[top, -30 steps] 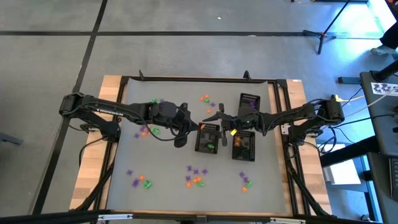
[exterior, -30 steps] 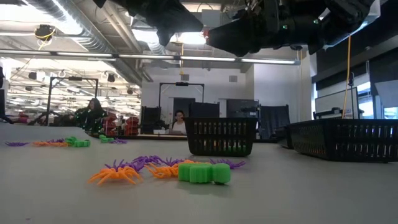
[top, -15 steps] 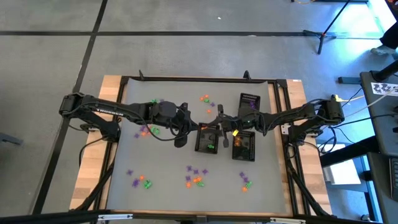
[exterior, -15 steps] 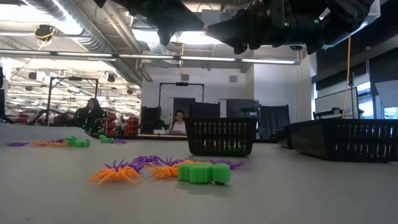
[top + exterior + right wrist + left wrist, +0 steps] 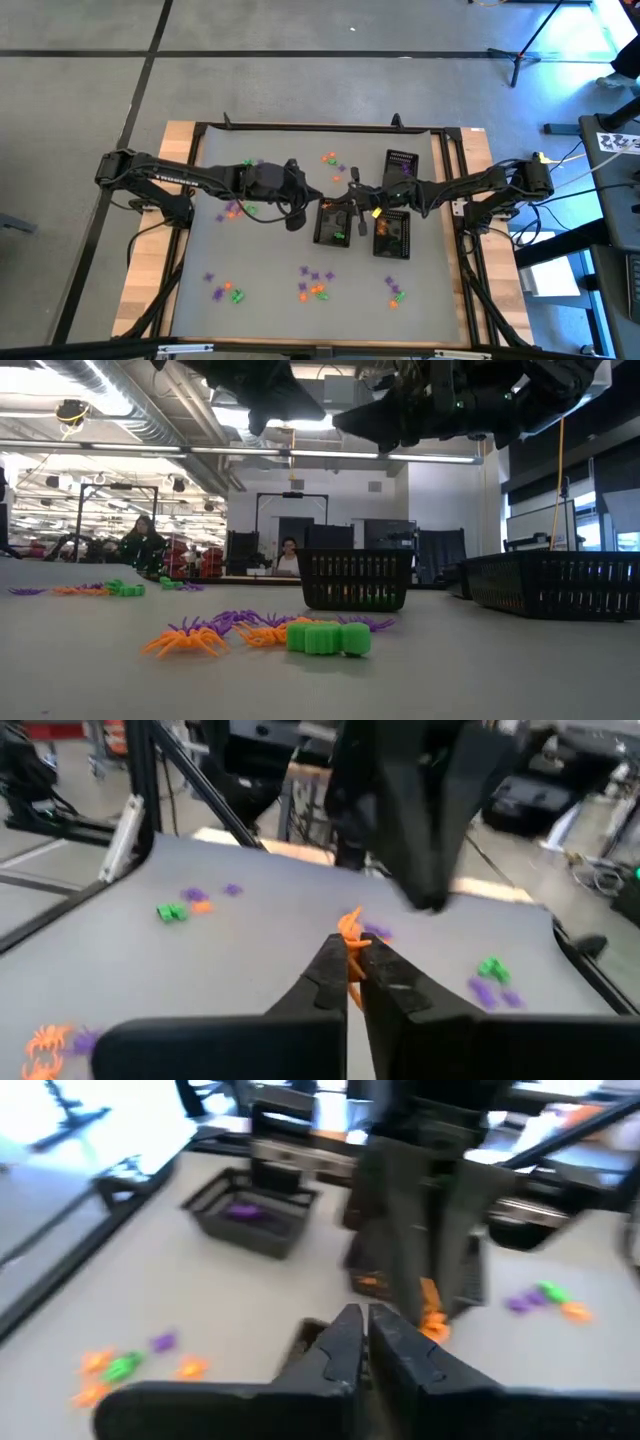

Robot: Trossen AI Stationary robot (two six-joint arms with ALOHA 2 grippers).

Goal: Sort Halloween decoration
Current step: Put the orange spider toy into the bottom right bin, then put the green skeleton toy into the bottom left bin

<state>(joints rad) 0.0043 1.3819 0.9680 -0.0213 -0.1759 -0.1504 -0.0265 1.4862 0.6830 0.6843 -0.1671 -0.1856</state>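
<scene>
While the right gripper [image 5: 350, 963] pinches one orange trinket [image 5: 351, 928], the left gripper [image 5: 362, 1328] hangs closed near the edge of one basket

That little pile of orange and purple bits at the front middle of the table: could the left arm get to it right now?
Probably yes. The pile lies in the open on the table, with no basket on it. The left pincer hangs beside the middle basket, which stands partly between them, so it would pass over or around.
</scene>
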